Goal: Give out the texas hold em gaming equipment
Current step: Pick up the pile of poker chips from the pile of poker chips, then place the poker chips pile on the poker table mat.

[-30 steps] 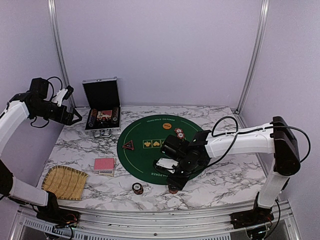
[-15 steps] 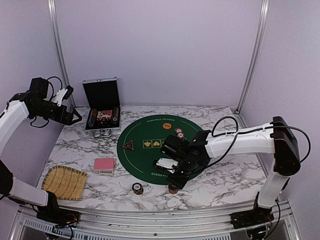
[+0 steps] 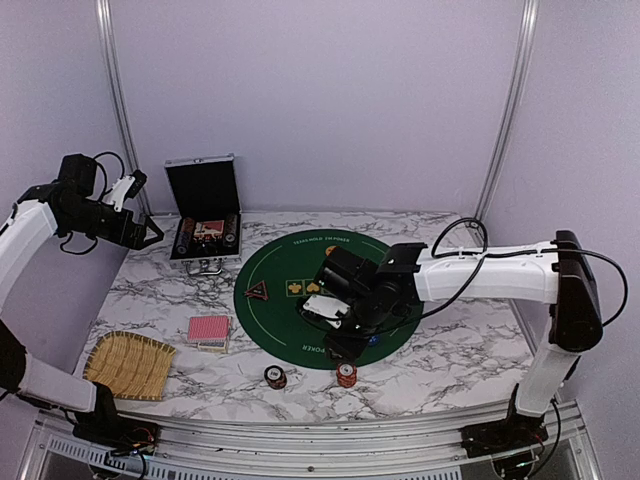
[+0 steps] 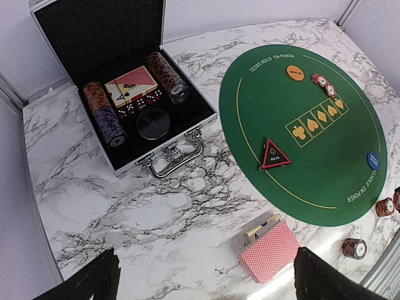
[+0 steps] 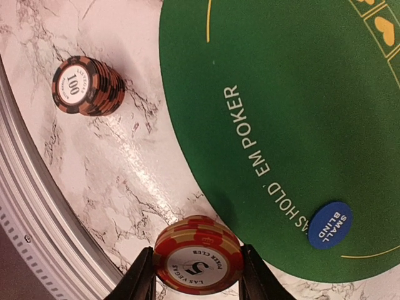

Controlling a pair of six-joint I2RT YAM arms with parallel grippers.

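change: right jaws now lie farther in over the mat than a second ago; red chip stack stayed put.
left jaws: spread wide, high at 10 o'clock.
around: woven straw tray 8 o'clock, card deck 9, open case 11, dark chip stack 7.
right jaws: pinching red chips lifted off red chip stack, standing on marble bench at mat's 6 o'clock rim.
blue button: on green felt, 5 o'clock.

Arms: white link shells; black joints; looping black cables
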